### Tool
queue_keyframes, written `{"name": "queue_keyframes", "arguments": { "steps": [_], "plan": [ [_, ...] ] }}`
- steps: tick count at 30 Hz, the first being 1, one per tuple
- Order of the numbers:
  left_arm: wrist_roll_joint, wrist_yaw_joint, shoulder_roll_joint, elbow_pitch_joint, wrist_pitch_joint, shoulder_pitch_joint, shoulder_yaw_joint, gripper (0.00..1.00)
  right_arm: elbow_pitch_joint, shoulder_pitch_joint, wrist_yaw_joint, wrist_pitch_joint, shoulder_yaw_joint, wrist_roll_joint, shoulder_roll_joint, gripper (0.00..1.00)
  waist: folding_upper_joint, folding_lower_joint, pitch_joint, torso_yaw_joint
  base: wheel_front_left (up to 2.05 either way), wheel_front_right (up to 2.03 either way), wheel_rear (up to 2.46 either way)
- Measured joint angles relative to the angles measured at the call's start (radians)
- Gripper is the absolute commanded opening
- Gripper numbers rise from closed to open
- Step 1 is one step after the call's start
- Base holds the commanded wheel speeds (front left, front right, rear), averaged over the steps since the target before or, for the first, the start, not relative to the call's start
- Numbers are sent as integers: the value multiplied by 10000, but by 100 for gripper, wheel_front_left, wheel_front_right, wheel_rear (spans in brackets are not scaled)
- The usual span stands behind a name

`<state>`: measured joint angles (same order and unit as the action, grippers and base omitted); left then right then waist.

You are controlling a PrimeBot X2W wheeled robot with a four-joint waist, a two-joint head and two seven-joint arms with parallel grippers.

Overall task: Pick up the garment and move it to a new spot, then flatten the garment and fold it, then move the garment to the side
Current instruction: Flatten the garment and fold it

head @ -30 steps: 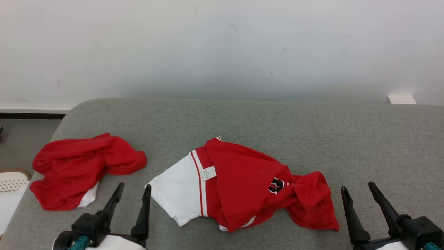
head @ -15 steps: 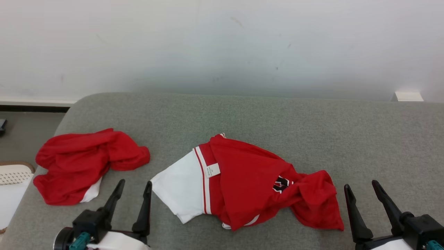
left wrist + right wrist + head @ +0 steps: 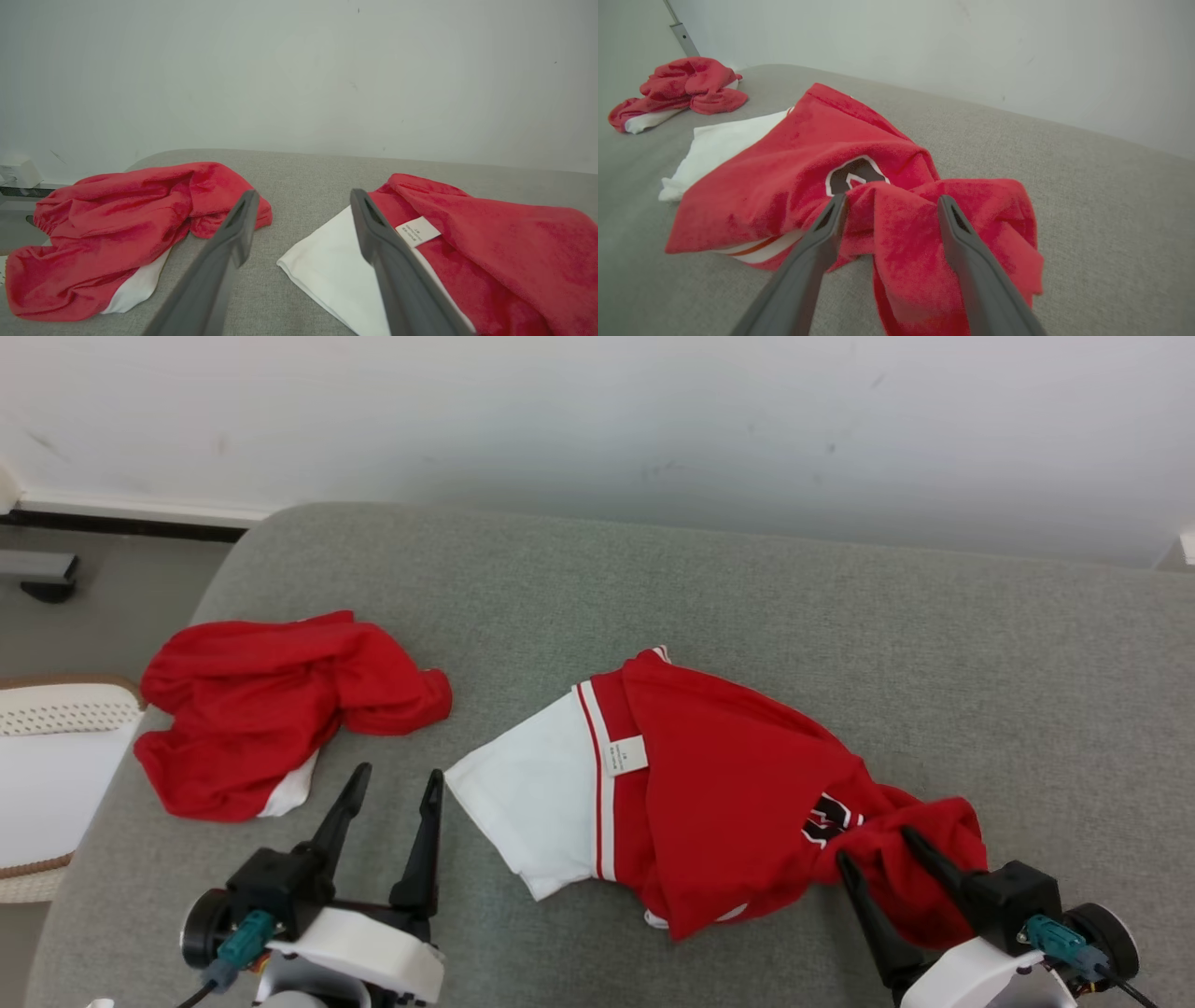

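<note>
**Q:** What differs from the earlier frames?

**A:** The head camera has shifted, so the whole scene sits higher and further right in the picture. Beyond that, the right gripper (image 3: 876, 845), earlier clear of the garment (image 3: 728, 784), now stands over its bunched red end.

**Q:** Head view, then?

**A:** The garment lies on the grey cushion (image 3: 747, 597) between the two grippers. Its white panel lies just to the right of the left gripper (image 3: 399, 773), apart from it. Its red bulk, with a white label (image 3: 626, 754) and a dark emblem (image 3: 826, 817), runs up to the right gripper. Both grippers have their fingers spread wide and hold nothing. A second garment (image 3: 271, 709) lies crumpled ahead and to the left of the left gripper, and a pale basket (image 3: 47, 756) sits further left.

**Q:** Left wrist view?

**A:** The left gripper (image 3: 304, 193) has its fingers apart over bare cushion. The second garment (image 3: 117, 219) lies beside and beyond the left finger. The garment's white corner lies past the right finger (the label shows just beyond that fingertip).

**Q:** Right wrist view?

**A:** The right gripper (image 3: 893, 199) has its fingers apart, astride a raised red fold of the garment (image 3: 808, 158). Whether they touch the cloth cannot be told. The emblem (image 3: 853, 176) sits just beyond the left fingertip, and the second garment (image 3: 682, 86) lies far off to the left.
</note>
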<state>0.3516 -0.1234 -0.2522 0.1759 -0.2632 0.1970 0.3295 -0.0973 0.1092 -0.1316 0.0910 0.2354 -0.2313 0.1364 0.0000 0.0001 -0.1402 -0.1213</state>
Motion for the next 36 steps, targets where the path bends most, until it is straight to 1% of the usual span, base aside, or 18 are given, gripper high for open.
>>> {"name": "queue_keyframes", "arguments": {
  "steps": [4, 6, 7, 10, 13, 18, 22, 26, 27, 28, 29, 30, 33, 36],
  "plan": [
    [-113, 42, 167, 38, 0, 117, -69, 100, -500, 82, -2, 531, 303, -142, 222, 100, 0, 0, -232, -204, 0, 0, 0],
    [-165, 69, 209, 50, 0, 127, -150, 100, -591, 126, -2, 614, 270, -180, 217, 35, 0, 0, -298, -231, 0, 0, 0],
    [-173, 86, 226, 54, 0, 139, -199, 100, -591, 149, -2, 537, 199, -151, 198, 0, 0, 0, -309, -218, 0, 0, 0],
    [-244, 102, 270, 56, 0, 169, -316, 100, -598, 202, -2, 293, -50, -176, 119, 0, 0, 0, -320, -135, 0, 0, 0],
    [-313, 136, 311, 54, 0, 185, -395, 100, -529, 195, -2, 40, -514, -196, -77, 0, 0, 0, -314, -22, 0, 0, 0],
    [-426, 190, 380, 52, -2, 202, -541, 100, -523, -237, -2, -211, -1839, -314, -431, 0, 0, 0, -323, 169, 0, 0, 0],
    [-481, 261, 449, 75, -2, 207, -602, 100, -986, -676, -2, -416, -2740, -558, -658, 0, 0, 0, -326, 265, 0, 0, 0],
    [-525, 295, 497, 127, -4, 207, -669, 100, -1718, -991, -2, -713, -3135, -855, -788, 0, 0, 0, -254, 295, 0, 0, 0],
    [-537, 301, 510, 132, -8, 203, -685, 100, -1908, -1055, -4, -784, -3133, -899, -803, 10, 0, 0, -225, 297, 0, 0, 0],
    [-546, 303, 523, 134, -8, 198, -708, 100, -2054, -1108, -4, -874, -3116, -965, -821, 36, 0, -1, -205, 300, 0, 0, 0],
    [-550, 305, 531, 136, -8, 191, -736, 100, -2167, -1123, -4, -986, -3070, -1039, -830, 49, 0, -1, -194, 307, 0, 0, 0],
    [-568, 305, 537, 140, -8, 183, -769, 100, -2220, -1121, -2, -1122, -3014, -1099, -834, 100, 0, 0, -178, 316, 0, 0, 0],
    [-621, 299, 546, 127, -8, 104, -892, 100, -2138, -1133, -2, -1478, -2778, -1181, -838, 100, 0, 0, -123, 373, 0, 0, 0],
    [-650, 288, 554, 119, -8, -16, -980, 100, -1505, -1142, -2, -1720, -2514, -1143, -849, 100, 0, 0, -59, 440, 0, 0, 0]
  ]
}}
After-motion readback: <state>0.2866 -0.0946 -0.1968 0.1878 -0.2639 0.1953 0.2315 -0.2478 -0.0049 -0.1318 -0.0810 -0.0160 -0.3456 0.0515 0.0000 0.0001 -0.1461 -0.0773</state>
